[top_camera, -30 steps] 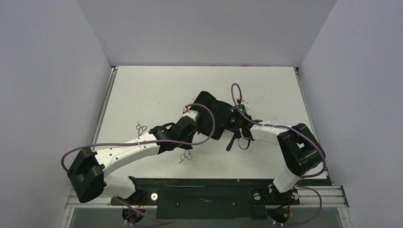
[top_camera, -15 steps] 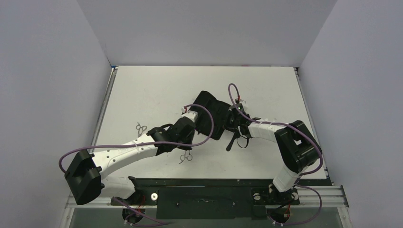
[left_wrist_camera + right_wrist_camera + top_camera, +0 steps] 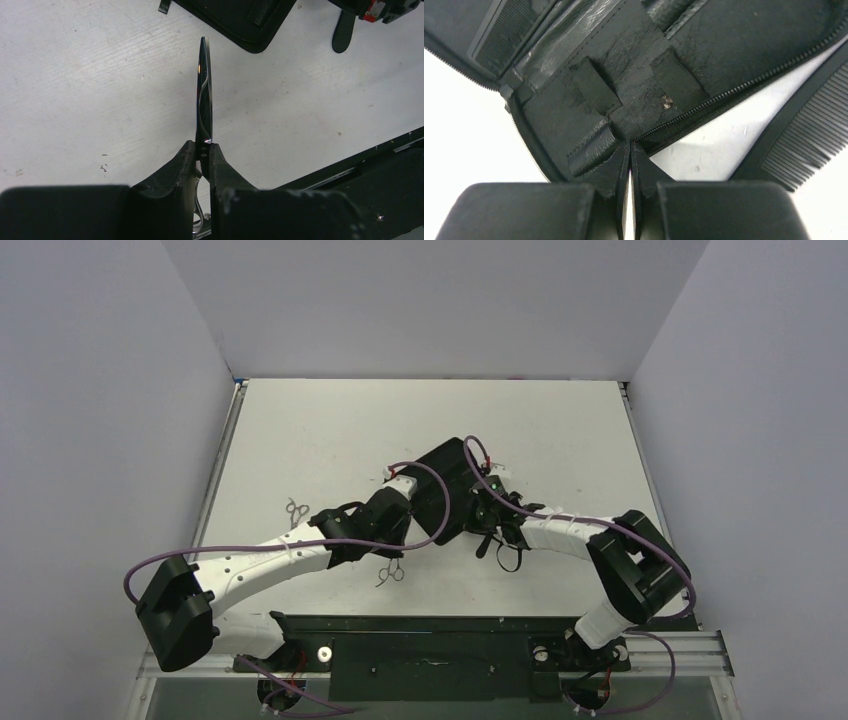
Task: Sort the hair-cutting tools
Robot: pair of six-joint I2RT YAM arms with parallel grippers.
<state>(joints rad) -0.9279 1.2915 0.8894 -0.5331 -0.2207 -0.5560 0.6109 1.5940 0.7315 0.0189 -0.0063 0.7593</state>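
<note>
silver scissors [image 3: 204, 90] between fingers [image 3: 181, 164] of left gripper [image 3: 202, 148]

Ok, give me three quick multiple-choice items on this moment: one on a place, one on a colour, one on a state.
1. Where is the right claw?
A) at the zip edge of the open black rectangular zip case
B) over the near rail
C) above loose scissors

2. What colour is the cable looping over each arm?
A) yellow
B) green
C) purple

3. The left claw is:
A) open and empty
B) shut on thin silver metal scissors
C) shut on a comb

Answers:
1 A, its fingers meet on the case's edge in the right wrist view.
2 C, both loops look purple from above.
3 B, the blades stick out between its closed fingers.
</note>
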